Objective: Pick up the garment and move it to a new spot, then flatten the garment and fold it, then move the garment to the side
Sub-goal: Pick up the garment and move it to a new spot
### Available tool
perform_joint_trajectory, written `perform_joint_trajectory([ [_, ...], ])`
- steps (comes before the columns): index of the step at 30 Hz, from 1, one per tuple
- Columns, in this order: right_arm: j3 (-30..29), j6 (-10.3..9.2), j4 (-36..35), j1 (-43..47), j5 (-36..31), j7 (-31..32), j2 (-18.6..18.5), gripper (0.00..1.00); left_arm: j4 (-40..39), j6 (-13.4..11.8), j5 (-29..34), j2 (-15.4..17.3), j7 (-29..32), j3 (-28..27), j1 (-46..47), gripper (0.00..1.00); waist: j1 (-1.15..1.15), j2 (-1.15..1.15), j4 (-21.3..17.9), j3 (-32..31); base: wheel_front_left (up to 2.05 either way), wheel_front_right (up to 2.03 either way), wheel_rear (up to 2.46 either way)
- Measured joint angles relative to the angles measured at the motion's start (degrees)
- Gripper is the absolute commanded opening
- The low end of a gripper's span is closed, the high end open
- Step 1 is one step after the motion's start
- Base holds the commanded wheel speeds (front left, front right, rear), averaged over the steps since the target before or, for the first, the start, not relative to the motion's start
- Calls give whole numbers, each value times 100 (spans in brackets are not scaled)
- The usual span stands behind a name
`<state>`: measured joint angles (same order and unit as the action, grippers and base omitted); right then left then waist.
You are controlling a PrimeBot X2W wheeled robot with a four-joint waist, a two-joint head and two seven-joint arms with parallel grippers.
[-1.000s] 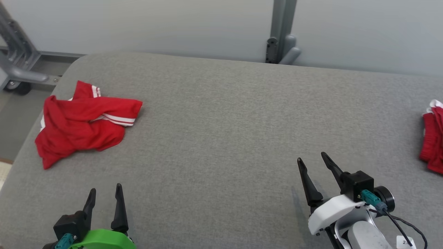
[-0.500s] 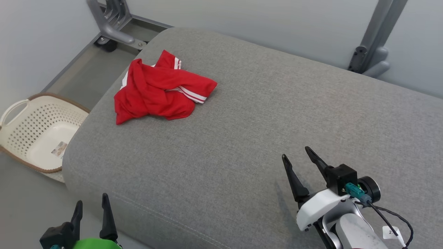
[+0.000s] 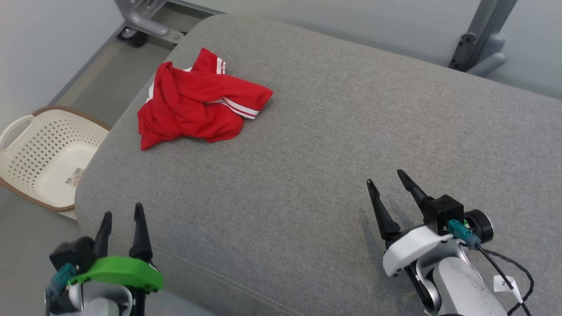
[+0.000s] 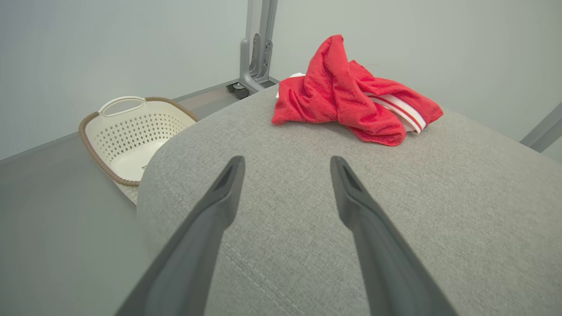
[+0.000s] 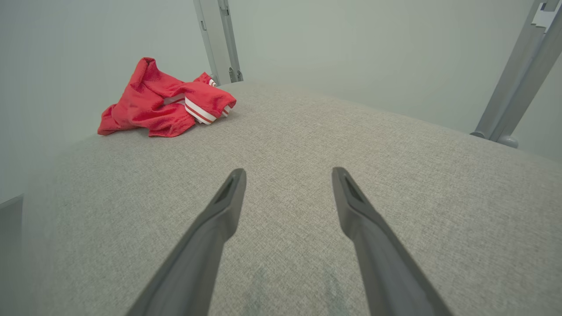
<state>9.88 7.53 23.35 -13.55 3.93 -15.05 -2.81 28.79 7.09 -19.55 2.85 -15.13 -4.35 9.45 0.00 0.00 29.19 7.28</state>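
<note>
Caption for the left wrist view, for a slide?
Open left gripper points across the grey cushion toward the crumpled red garment; white basket on the floor.

I am working in what is looking like a robotics test room rather than a home. Plain pale partition panels (image 3: 48,52) are closing in the space, and a grey metal post (image 3: 487,30) and a castored frame foot (image 3: 140,19) are standing behind a grey fabric-covered pad (image 3: 333,145). A perforated cream laundry basket (image 3: 44,145) is sitting on the bare grey floor (image 3: 101,83), and a crumpled red garment (image 3: 193,105) is lying on the pad.
</note>
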Motion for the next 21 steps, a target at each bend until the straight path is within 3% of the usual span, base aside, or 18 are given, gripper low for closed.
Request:
perform_joint_trajectory([
  [14,320,0,-520,-544,-222,0,-531,100,1210,24,-505,1102,0,610,2572,100,0,0,-666,1065,0,0,0],
  [21,324,0,-597,-682,-256,0,-616,100,2071,30,-724,1560,0,846,3295,100,1,0,-1127,1495,0,0,0],
])
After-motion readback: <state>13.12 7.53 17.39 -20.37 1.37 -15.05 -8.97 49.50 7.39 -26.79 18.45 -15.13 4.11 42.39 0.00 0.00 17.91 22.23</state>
